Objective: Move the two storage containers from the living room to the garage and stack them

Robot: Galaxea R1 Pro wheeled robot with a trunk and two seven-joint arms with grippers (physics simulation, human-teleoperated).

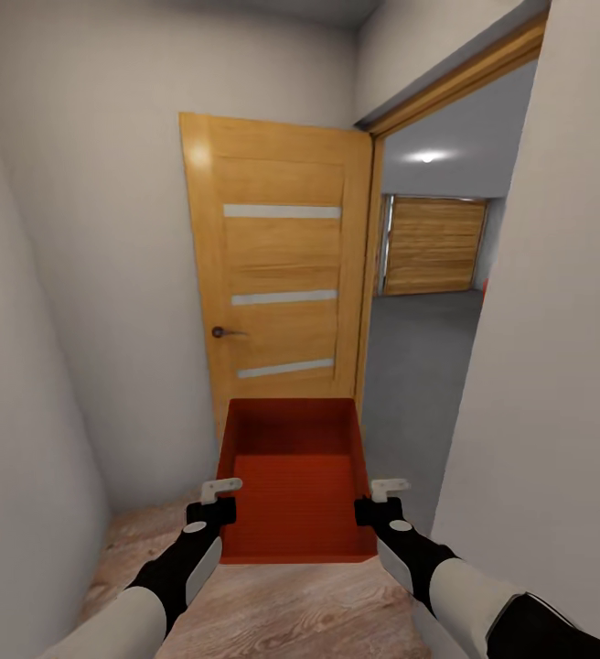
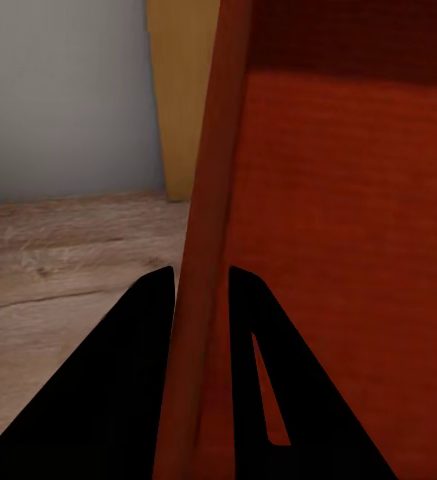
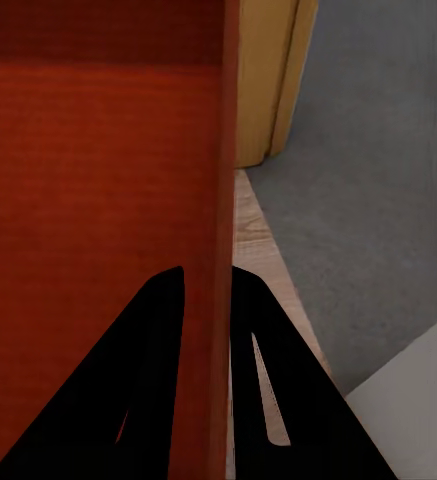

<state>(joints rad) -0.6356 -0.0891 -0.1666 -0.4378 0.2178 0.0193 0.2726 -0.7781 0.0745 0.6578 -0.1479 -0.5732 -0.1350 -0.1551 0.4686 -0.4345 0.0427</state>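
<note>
Both grippers, left gripper (image 1: 219,499) and right gripper (image 1: 380,501), clamped one storage container's (image 1: 291,476) side walls beside the open door (image 1: 277,275); carrying it into the garage (image 1: 428,275) seemingly needed a rightward turn.

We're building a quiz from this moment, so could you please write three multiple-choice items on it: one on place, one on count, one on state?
1. Where does the grey floor lie?
A. Past the doorway
B. Under the robot
C. Left of the door

2. How many pale stripes cross the wooden door?
A. One
B. Three
C. Five

3. How is the storage container held?
A. One gripper
B. Resting on the floor
C. Both grippers on its side walls

Answers: 1 A, seen through the opening; 2 B, three bars; 3 C, left gripper and right gripper each pinch a wall.
</note>
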